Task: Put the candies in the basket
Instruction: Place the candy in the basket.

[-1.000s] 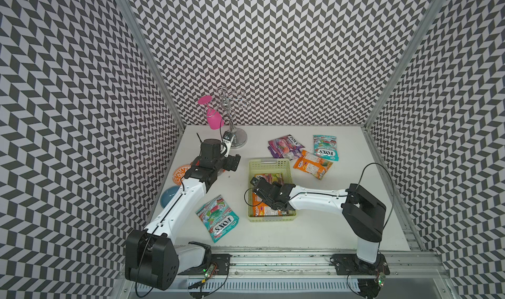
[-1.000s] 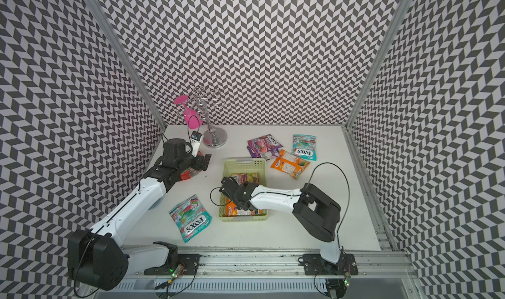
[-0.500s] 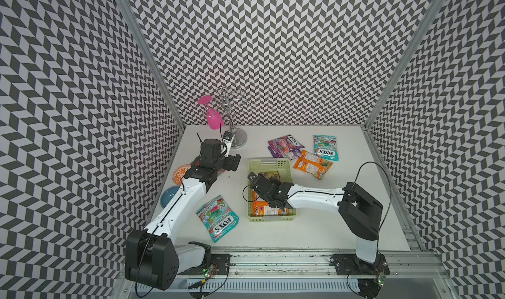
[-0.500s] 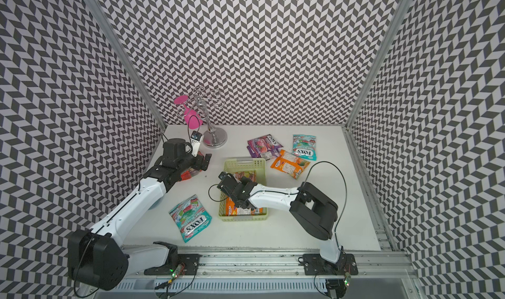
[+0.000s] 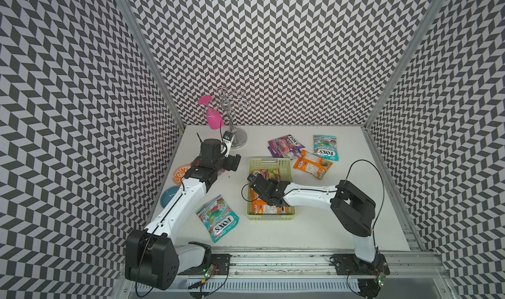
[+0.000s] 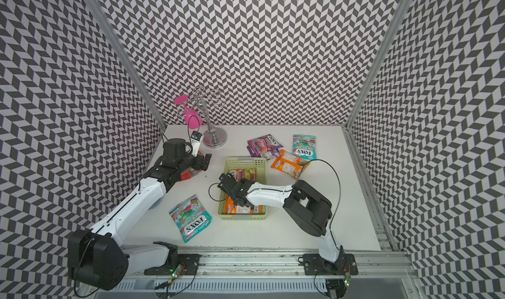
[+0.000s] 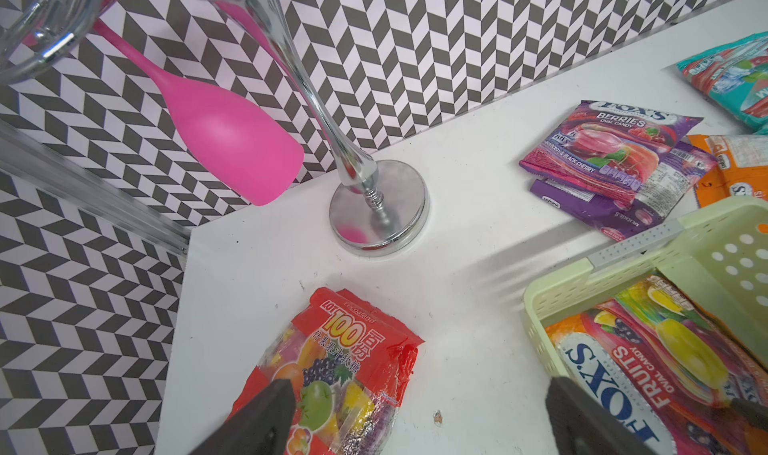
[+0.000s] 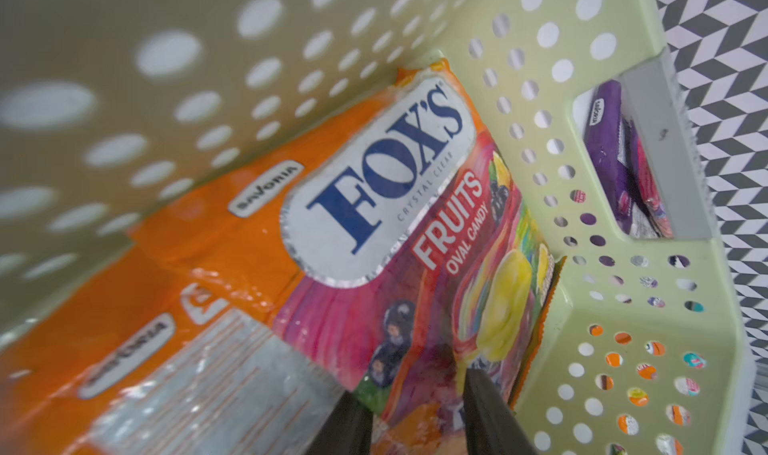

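Hovering my gaping left claw [image 7: 419, 386], I found the red bag [image 7: 345, 357] lengthwise ahead, under 1 jaw; right claw [image 8: 413, 384] sat parted in the basket [image 8: 615, 99].

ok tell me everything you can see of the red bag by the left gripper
The red bag is glossy, crinkled plastic with yellow "100", Chinese lettering and fruit pictures. It lies flat on the white table, outside the basket, near the chrome stand. The open left gripper hovers over it, one finger before its edge; it does not touch the bag.
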Motion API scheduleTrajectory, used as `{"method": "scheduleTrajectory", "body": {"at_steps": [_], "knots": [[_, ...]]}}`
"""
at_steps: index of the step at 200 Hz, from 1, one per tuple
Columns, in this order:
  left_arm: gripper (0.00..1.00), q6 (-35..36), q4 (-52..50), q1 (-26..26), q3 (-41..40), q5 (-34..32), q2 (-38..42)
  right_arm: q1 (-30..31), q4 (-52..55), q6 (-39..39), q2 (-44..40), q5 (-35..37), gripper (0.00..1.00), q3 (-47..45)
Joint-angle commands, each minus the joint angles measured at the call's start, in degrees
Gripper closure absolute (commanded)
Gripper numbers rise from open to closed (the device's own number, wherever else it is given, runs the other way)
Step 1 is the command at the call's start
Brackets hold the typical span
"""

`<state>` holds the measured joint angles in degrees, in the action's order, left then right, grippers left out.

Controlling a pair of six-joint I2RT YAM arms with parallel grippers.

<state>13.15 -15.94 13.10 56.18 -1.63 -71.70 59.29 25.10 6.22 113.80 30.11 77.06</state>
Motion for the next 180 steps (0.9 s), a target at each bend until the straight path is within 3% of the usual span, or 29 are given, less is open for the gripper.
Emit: {"method": "scheduleTrajectory", "body": {"at_steps": [1, 53, 68, 95, 112, 180], "knots": [[0.01, -0.4, 0.8, 0.1, 1.2, 0.4, -0.4, -0.2, 2.8, 0.3, -4.0, -5.9, 0.53, 1.6], [0.01, -0.5, 1.0, 0.0, 1.1, 0.4, -0.3, -2.4, 5.3, -2.1, -7.6, -17.2, 0.51, 4.6], [0.01, -0.5, 1.0, 0.0, 0.9, 1.1, 0.0, -3.5, 4.0, -3.4, -7.1, -18.7, 0.58, 4.4], [0.01, -0.6, 0.5, -0.1, 1.4, 0.4, 0.1, -5.6, 3.0, -5.2, -3.9, -21.0, 0.87, 5.1], [0.01, -0.5, 1.2, 0.0, 0.8, 0.7, 0.2, -6.9, 0.6, -6.1, -2.3, -21.8, 0.95, 4.4], [0.01, -0.8, 0.1, 0.0, 1.4, 1.0, 0.4, -9.8, -3.6, -8.1, 4.4, -20.1, 1.00, 4.6]]}}
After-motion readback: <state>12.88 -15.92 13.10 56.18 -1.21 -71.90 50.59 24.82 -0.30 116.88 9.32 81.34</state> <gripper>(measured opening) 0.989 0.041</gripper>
